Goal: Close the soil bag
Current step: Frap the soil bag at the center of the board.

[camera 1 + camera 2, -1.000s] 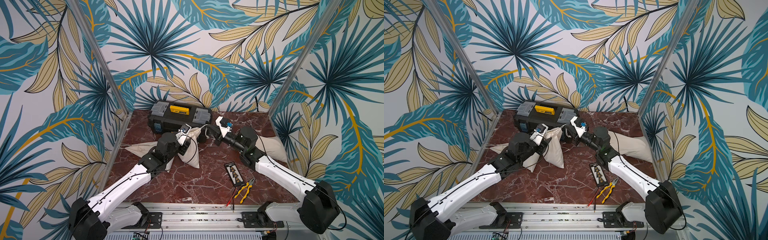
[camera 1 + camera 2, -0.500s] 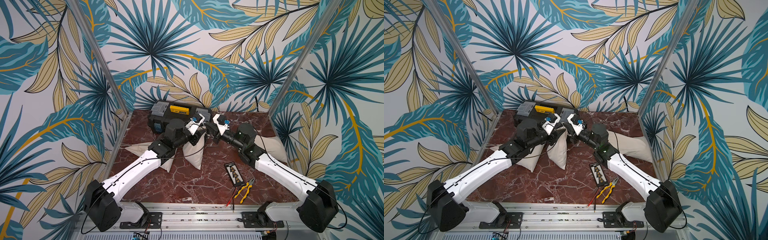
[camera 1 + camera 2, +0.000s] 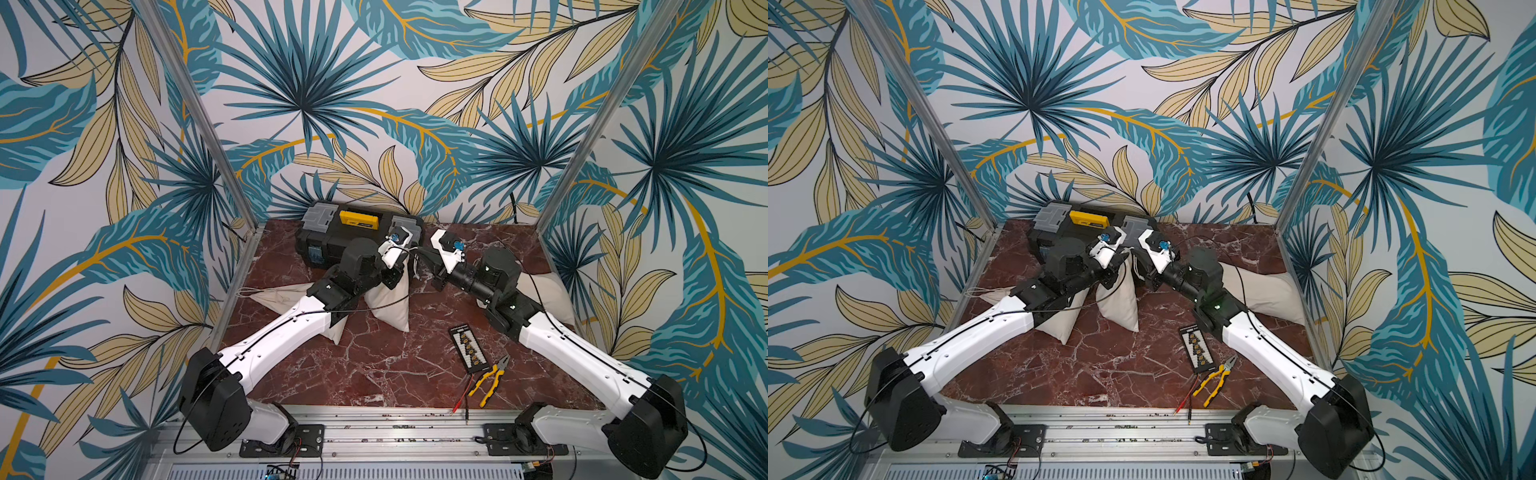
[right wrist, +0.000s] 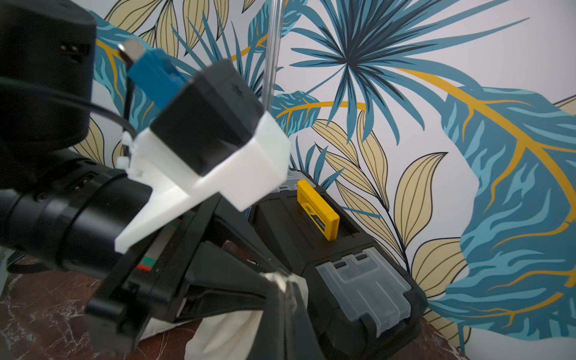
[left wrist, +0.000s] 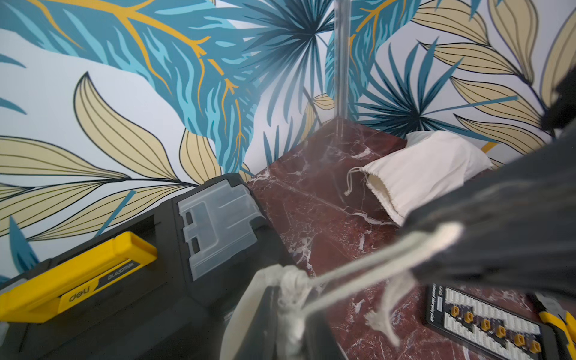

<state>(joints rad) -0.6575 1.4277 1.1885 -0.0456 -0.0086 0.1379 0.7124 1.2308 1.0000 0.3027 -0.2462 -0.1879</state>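
A red marble tabletop point(image 3: 374, 365) is seen from above, with two white-and-black robot arms stretched inward from the front rail. Nearest the front, on the robot's right, lie yellow-handled pliers point(image 3: 494, 376) and a black card point(image 3: 469, 347) of small yellow connectors. The card has print along one edge, too blurred to read.

At mid-table stands the soil bag point(image 3: 390, 305), a cream cloth drawstring sack. Its long axis runs from its base, nearer the front, up to its gathered mouth, farther back. Both claws meet at that mouth, so neither arm is clearly nearer.

In the left wrist view the left gripper point(image 5: 290, 308) has its jaws narrow. A knotted bunch of the drawstring point(image 5: 367, 268) is pinched between them, with bag cloth just beside. From there the cord runs in a fairly straight line across to the right gripper point(image 4: 285, 286), whose jaws are closed tight on the cord's other part. Frayed loose ends hang below the line. The cord thus lies crosswise between the two claws, and cinching the mouth would seem to call for drawing them apart along it.

Behind the bag sits a black toolbox point(image 3: 322, 245) with clear-lidded compartments. Its yellow handle point(image 5: 74, 277) bears the brand "deli" and a model code beginning "DL"; the rest is not sharp enough to be sure of. A second cream sack point(image 3: 274, 297) lies flat on the robot's left. A third sack point(image 5: 427, 174), mouth open, lies on its right near the back corner.
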